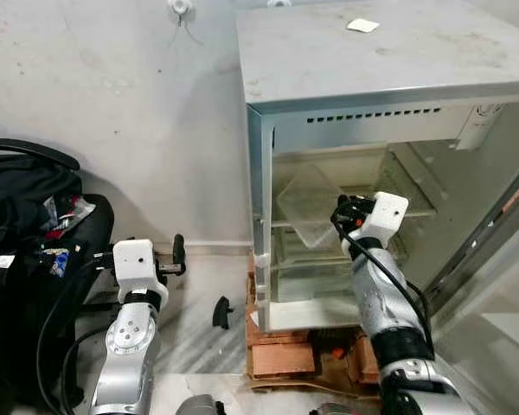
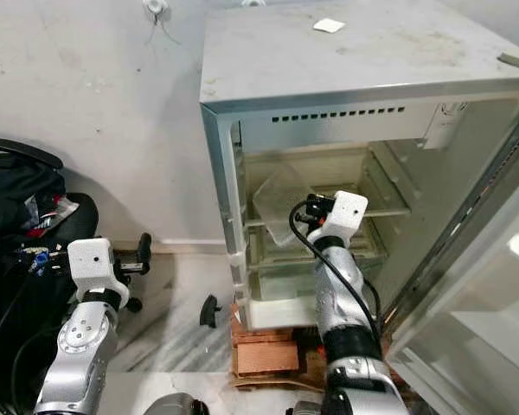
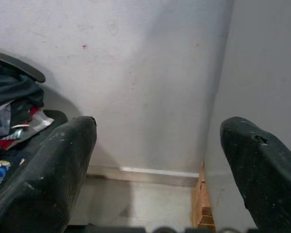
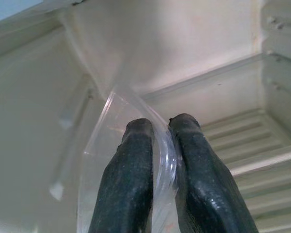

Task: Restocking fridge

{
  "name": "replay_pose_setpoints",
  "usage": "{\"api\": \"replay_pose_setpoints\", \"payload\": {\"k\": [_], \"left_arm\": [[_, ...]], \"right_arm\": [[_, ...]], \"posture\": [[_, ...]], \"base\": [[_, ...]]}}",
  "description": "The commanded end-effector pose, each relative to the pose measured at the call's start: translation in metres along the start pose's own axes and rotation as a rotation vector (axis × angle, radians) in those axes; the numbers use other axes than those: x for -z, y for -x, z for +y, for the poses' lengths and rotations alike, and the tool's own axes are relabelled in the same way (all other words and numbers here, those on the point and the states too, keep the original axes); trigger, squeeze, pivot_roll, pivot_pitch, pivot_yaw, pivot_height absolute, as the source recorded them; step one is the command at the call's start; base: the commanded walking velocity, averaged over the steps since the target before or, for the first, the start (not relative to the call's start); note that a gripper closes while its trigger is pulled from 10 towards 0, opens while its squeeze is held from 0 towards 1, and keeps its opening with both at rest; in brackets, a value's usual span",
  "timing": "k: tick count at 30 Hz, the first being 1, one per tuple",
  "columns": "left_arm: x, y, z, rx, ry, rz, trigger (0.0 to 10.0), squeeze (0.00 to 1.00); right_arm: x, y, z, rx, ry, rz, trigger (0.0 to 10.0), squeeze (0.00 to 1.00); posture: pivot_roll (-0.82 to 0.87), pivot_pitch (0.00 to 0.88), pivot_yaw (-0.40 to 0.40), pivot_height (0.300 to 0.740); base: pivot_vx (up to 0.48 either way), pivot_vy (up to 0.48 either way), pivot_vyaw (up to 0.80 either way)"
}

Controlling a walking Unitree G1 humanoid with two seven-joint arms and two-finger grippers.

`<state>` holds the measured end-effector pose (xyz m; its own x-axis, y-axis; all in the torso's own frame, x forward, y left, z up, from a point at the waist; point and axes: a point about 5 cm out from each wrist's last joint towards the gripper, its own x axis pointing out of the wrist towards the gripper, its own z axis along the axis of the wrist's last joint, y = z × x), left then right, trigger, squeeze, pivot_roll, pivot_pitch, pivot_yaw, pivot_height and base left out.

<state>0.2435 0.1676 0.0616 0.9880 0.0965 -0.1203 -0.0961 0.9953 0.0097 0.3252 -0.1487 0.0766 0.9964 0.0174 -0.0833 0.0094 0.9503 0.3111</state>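
Note:
A small grey fridge (image 1: 363, 65) stands open against the wall, its door (image 1: 489, 251) swung out to the right. My right gripper (image 1: 342, 211) reaches inside at upper-shelf height and is shut on a clear plastic container (image 1: 308, 202), which hangs tilted over the left of the wire shelf (image 1: 408, 190). In the right wrist view the fingers (image 4: 131, 170) pinch the container's thin transparent edge (image 4: 117, 104). My left gripper (image 1: 178, 254) hovers low beside the fridge's left wall, open and holding nothing (image 3: 157, 145).
A black chair piled with bags and clothes (image 1: 30, 216) stands at the left. The fridge rests on bricks and wooden blocks (image 1: 281, 353). A small black piece (image 1: 222, 311) lies on the marble floor beside them. A white slip (image 1: 362, 25) lies on the fridge top.

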Motion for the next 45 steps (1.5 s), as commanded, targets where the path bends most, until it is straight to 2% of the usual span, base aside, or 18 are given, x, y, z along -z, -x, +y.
{"api": "replay_pose_setpoints", "payload": {"k": [1,14,25,30,31,32,33,36,38,40,45], "left_arm": [[-0.003,0.003,0.007,-0.025,-0.013,0.001,10.0,0.0],[-0.005,0.027,0.023,-0.092,-0.037,0.034,10.0,0.0],[-0.01,0.043,0.024,-0.128,-0.033,0.055,10.0,0.0],[-0.011,0.052,0.025,-0.153,-0.032,0.074,10.0,0.0],[-0.011,0.053,0.025,-0.157,-0.031,0.078,10.0,0.0],[-0.011,0.054,0.024,-0.159,-0.031,0.08,10.0,0.0],[-0.011,0.055,0.024,-0.159,-0.03,0.08,10.0,0.0],[-0.011,0.056,0.022,-0.162,-0.028,0.084,10.0,0.0],[-0.011,0.057,0.021,-0.172,-0.022,0.091,10.0,0.0],[-0.011,0.058,0.02,-0.174,-0.02,0.094,10.0,0.0],[-0.009,0.057,0.02,-0.181,-0.012,0.101,10.0,0.0]], "right_arm": [[-0.005,-0.007,0.005,0.003,-0.015,-0.017,10.0,0.0],[-0.008,-0.033,0.01,0.107,-0.121,0.064,10.0,0.0],[-0.018,-0.049,0.032,0.208,-0.256,0.116,10.0,0.0],[-0.014,-0.05,0.045,0.243,-0.372,0.16,10.0,0.0],[-0.014,-0.051,0.051,0.234,-0.417,0.168,10.0,0.96],[-0.014,-0.051,0.053,0.229,-0.44,0.17,10.0,0.96],[-0.014,-0.051,0.053,0.228,-0.448,0.17,10.0,1.0],[-0.014,-0.052,0.058,0.213,-0.5,0.173,10.0,1.0],[-0.015,-0.053,0.071,0.144,-0.626,0.184,10.0,1.0],[-0.014,-0.053,0.076,0.11,-0.686,0.189,10.0,1.0],[-0.011,-0.052,0.089,0.018,-0.721,0.204,10.0,1.0]], "posture": [[0.05,0.012,0.049,0.74],[0.17,0.072,0.017,0.74],[0.24,0.113,-0.019,0.74],[0.26,0.134,-0.038,0.74],[0.26,0.137,-0.045,0.74],[0.26,0.137,-0.045,0.74],[0.27,0.14,-0.051,0.74],[0.27,0.145,-0.058,0.74],[0.27,0.147,-0.066,0.74],[0.27,0.148,-0.07,0.74],[0.26,0.151,-0.076,0.74]], "base": [[0.0,0.0,0.0],[0.0,0.0,0.0],[0.0,0.0,0.0],[0.0,0.0,0.0],[0.0,0.0,0.0],[0.0,0.0,0.0],[0.0,0.0,0.0],[0.0,0.0,0.0],[0.0,0.0,0.0],[0.0,0.0,0.0],[0.0,0.0,0.0]]}}
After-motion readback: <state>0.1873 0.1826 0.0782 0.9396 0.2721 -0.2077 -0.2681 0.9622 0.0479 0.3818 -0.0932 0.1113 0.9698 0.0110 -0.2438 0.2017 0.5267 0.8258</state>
